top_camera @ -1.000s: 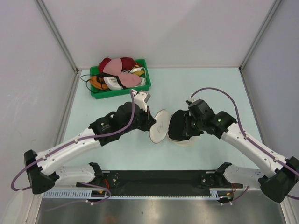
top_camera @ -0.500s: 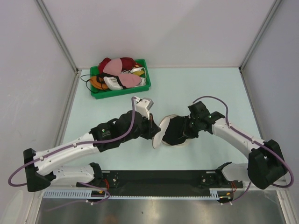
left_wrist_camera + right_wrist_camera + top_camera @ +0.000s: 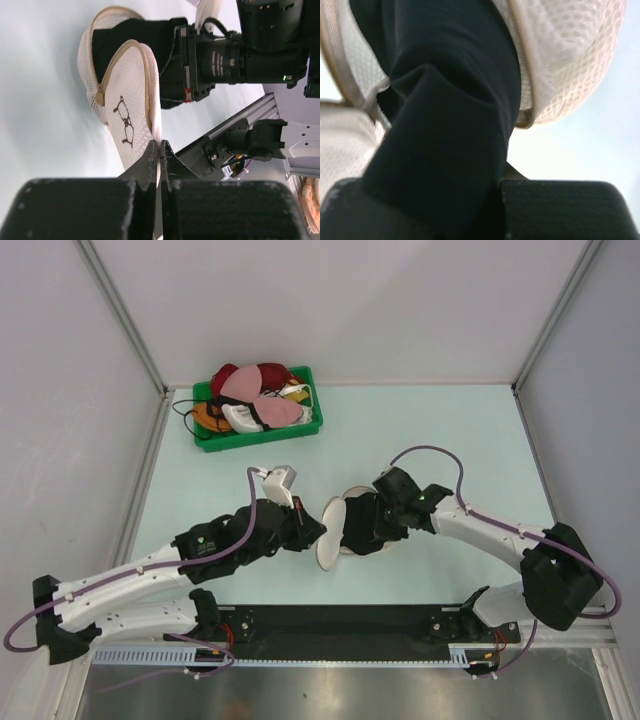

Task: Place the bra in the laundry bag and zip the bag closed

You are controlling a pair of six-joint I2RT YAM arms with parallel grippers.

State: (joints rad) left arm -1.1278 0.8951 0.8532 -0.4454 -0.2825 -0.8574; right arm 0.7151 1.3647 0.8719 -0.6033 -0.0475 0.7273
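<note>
The cream-white mesh laundry bag [image 3: 352,512] lies mid-table with its round lid [image 3: 331,524] tipped up on edge. My left gripper [image 3: 312,532] is shut on the lid's rim; in the left wrist view the fingertips [image 3: 160,149] pinch the rim of the lid [image 3: 131,105]. The black bra [image 3: 368,525] sits in the bag's mouth, held by my right gripper [image 3: 385,522]. In the right wrist view the bra [image 3: 445,125] fills the frame and covers my fingers, with the bag's mesh [image 3: 570,55] behind it. The bra also shows in the left wrist view [image 3: 125,35].
A green bin [image 3: 232,438] holding red, pink, white and orange bras stands at the back left. A black rail [image 3: 340,625] runs along the near edge. Grey walls close in the table on the left, back and right.
Both grippers, the bag and its lid have shifted left and nearer. My left wrist has drawn back. My right gripper has reached further left with the bra at the bag's mouth.
</note>
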